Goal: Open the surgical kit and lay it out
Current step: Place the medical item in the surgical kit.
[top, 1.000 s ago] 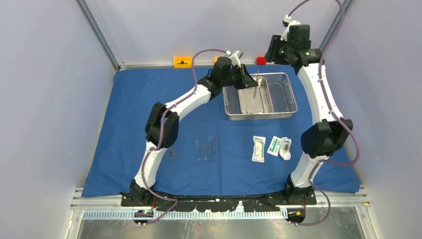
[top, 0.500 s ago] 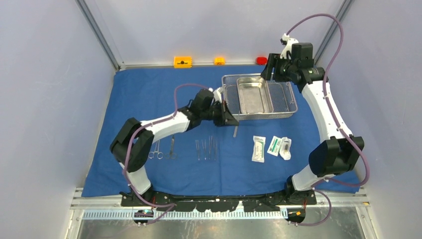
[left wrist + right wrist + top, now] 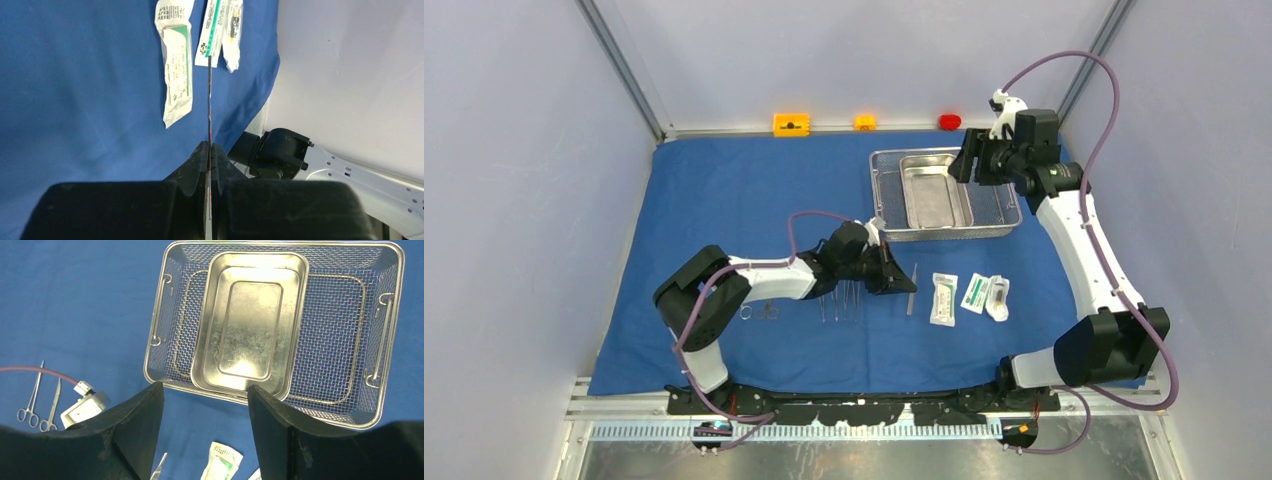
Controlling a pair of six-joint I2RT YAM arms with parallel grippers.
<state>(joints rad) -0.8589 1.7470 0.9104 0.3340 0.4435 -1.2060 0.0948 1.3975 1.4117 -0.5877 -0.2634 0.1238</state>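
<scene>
My left claw [image 3: 209,148] is pinched tight on a slim metal instrument [image 3: 209,100]. The thin strip sticks straight out past my fingertips, low over the blue cloth [image 3: 724,200] and just to the left of the three white packets [image 3: 943,298]. I cannot tell whether its far end touches the cloth. From my left wrist its tip lines up with the edge of the middle packet [image 3: 212,30].

My right claw [image 3: 205,402] stands wide with nothing between its fingers [image 3: 135,430], poised above the near rim of the wire-mesh basket [image 3: 330,340] at the far right of the cloth. The steel tray [image 3: 250,325] sits inside the basket, toward its left side. Two ring-handled instruments [image 3: 37,400] lie flat on the cloth, partly behind my left arm, and more slim tools [image 3: 839,298] lie in a row beside them.
</scene>
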